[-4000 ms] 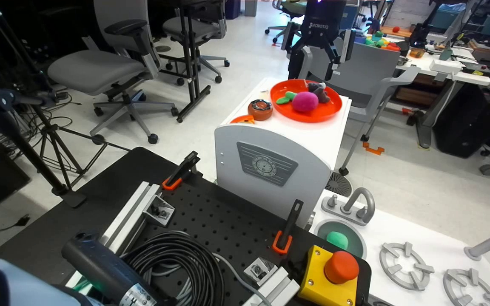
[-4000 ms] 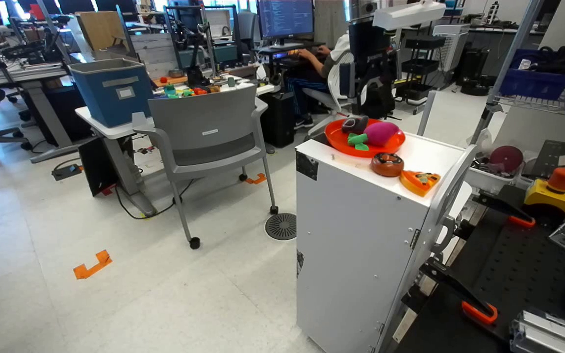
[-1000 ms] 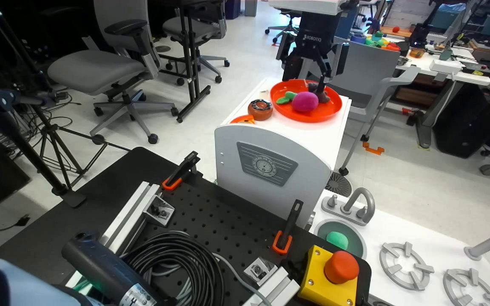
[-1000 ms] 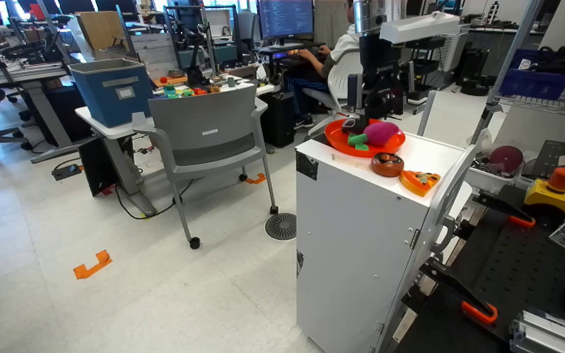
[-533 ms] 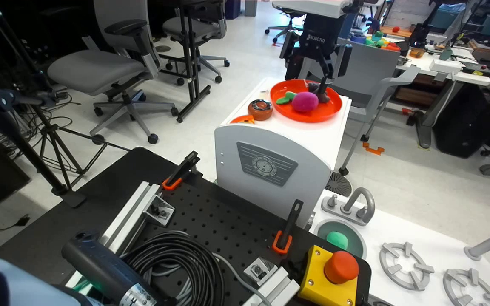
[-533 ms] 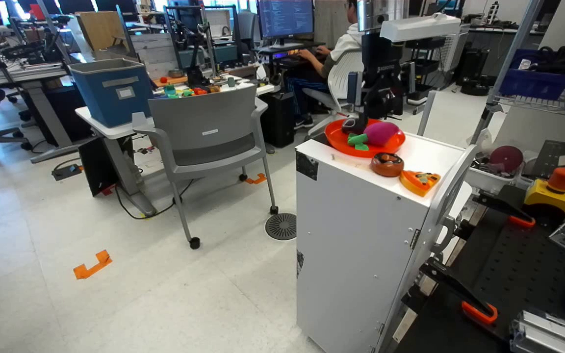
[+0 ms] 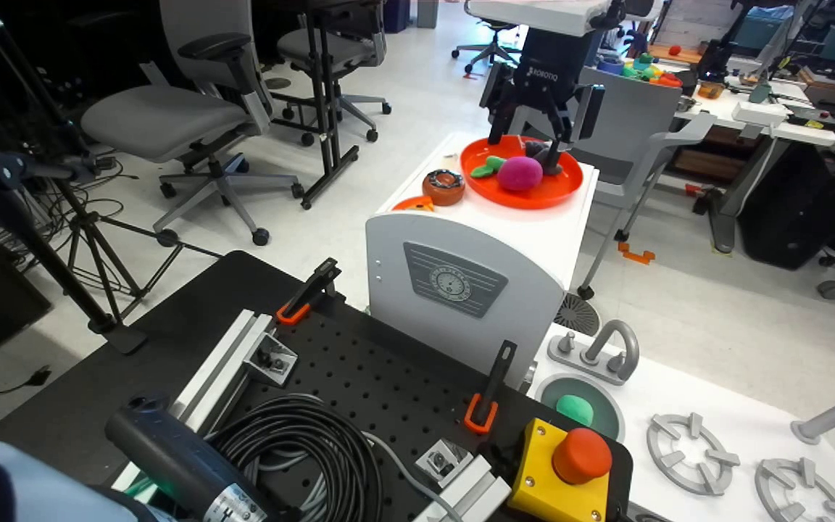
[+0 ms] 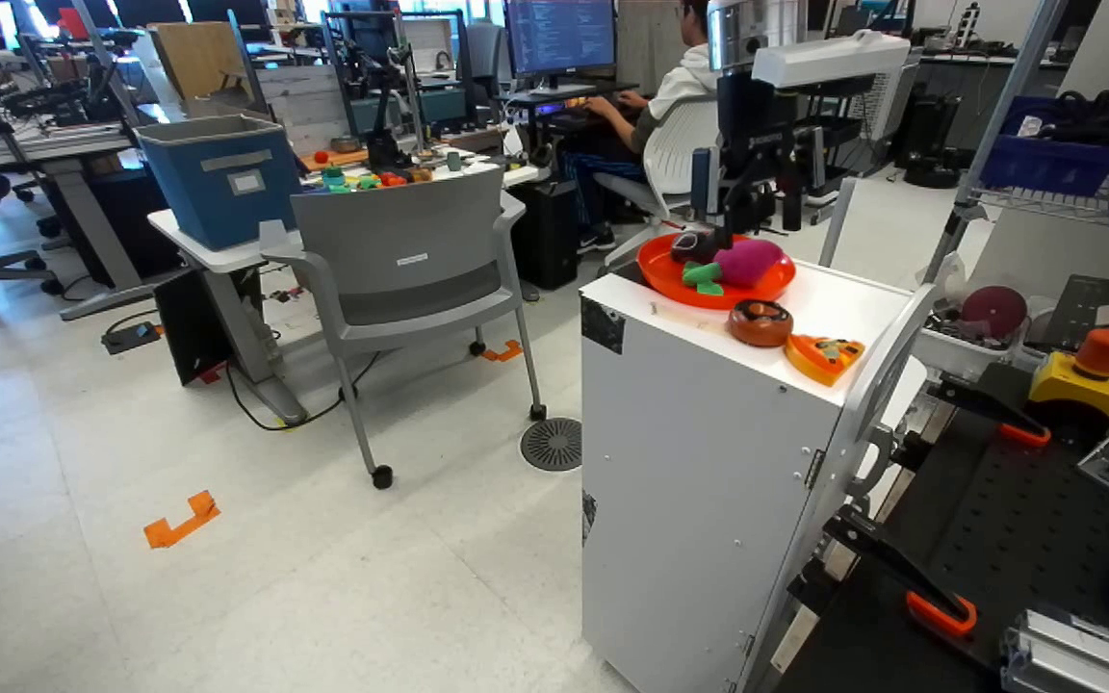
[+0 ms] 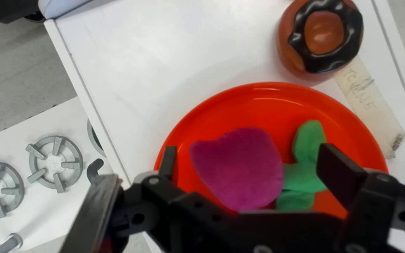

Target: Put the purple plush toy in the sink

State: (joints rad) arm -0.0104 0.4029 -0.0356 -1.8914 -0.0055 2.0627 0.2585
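The purple plush toy point(image 7: 520, 175) is a magenta lump with green leaves. It lies in a red-orange plate point(image 7: 486, 191) on the white cabinet top, and also shows in an exterior view point(image 8: 749, 262) and the wrist view point(image 9: 239, 168). My gripper point(image 7: 524, 154) is open over the plate. In the wrist view its fingers stand apart on either side of the toy and its leaves, with gaps visible and no grip on it. A dark grey plush item point(image 8: 693, 245) lies beside the toy, partly behind a finger. The grey-green sink point(image 7: 610, 418) is on the lower white counter, with a green ball point(image 7: 575, 409) inside.
A brown donut toy point(image 7: 443, 187) and an orange pizza-slice toy point(image 8: 822, 357) sit beside the plate. A grey curved panel point(image 7: 461, 275) rises at the cabinet's edge. A faucet point(image 7: 613, 344) stands by the sink, with stove burners point(image 7: 693, 454) beyond. A grey chair point(image 8: 410, 260) stands near the cabinet.
Since four seconds ago, my gripper has come down toward the plate. Over the last second, it has shifted slightly to the right in both exterior views. The toy has not moved.
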